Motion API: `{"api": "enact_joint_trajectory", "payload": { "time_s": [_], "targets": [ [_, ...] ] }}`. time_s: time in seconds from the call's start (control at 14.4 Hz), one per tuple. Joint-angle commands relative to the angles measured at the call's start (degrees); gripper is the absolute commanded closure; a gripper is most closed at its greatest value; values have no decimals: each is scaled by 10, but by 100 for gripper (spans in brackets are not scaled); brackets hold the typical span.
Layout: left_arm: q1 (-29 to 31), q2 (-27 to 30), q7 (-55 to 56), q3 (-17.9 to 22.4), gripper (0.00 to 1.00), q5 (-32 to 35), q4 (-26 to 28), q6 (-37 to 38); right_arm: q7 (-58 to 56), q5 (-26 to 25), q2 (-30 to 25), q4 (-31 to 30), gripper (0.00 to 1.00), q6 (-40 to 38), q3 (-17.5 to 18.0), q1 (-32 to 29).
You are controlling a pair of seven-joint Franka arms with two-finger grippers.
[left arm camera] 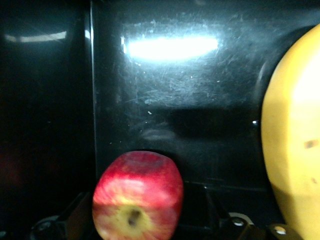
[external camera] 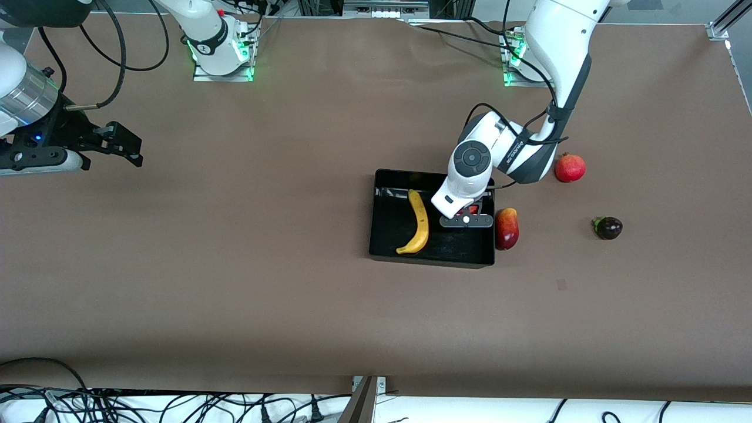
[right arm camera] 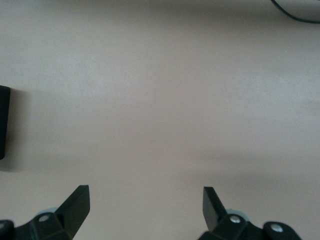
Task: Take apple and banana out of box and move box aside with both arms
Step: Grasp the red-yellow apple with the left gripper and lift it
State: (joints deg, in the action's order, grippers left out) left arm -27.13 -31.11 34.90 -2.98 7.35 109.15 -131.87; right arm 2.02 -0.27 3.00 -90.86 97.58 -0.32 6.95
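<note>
1. One black box [external camera: 432, 254].
2. Five fruits I count: one banana [external camera: 417, 223], one apple [left arm camera: 137, 197], one mango [external camera: 506, 228], one pomegranate [external camera: 570, 168], one purple fruit [external camera: 608, 228].

Glossy black box [external camera: 388, 247] — yellow banana [external camera: 418, 223], red-yellow apple [left arm camera: 137, 197] and mango [external camera: 506, 228] — red pomegranate [external camera: 570, 167]

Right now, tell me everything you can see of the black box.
The box is a glossy black rectangular tray, shallow and open-topped with low walls, its floor scuffed and reflecting light. It sits flat on the brown table. Inside lie a yellow banana and a red-yellow apple. The left gripper is lowered into it over the apple. A mango lies against its outer wall toward the left arm's end.
</note>
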Motion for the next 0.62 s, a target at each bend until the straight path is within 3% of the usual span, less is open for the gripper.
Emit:
{"api": "enact_joint_trajectory", "payload": {
  "time_s": [0.0, 0.07, 0.21, 0.35, 0.42, 0.56],
  "targets": [
    [-1, -5, 6, 2, 7, 21, 6, -16, -7, -1, -3, 3, 0, -6, 0, -2],
    [-1, -6, 6, 1, 25, 21, 6, -16, -7, -1, -3, 3, 0, -6, 0, -1],
    [-1, -6, 6, 2, 31, 21, 6, -15, -7, -1, -3, 3, 0, -6, -1, -2],
    [1, -6, 7, 1, 64, 21, 6, -13, -7, -1, -3, 3, 0, -6, 0, -1],
    [2, -3, 6, 1, 73, 21, 5, -11, -7, -1, -3, 3, 0, -6, 0, -1],
    [2, 8, 3, 2, 73, 21, -3, -3, -7, -1, -3, 3, 0, -6, 0, -2]
  ]
}}
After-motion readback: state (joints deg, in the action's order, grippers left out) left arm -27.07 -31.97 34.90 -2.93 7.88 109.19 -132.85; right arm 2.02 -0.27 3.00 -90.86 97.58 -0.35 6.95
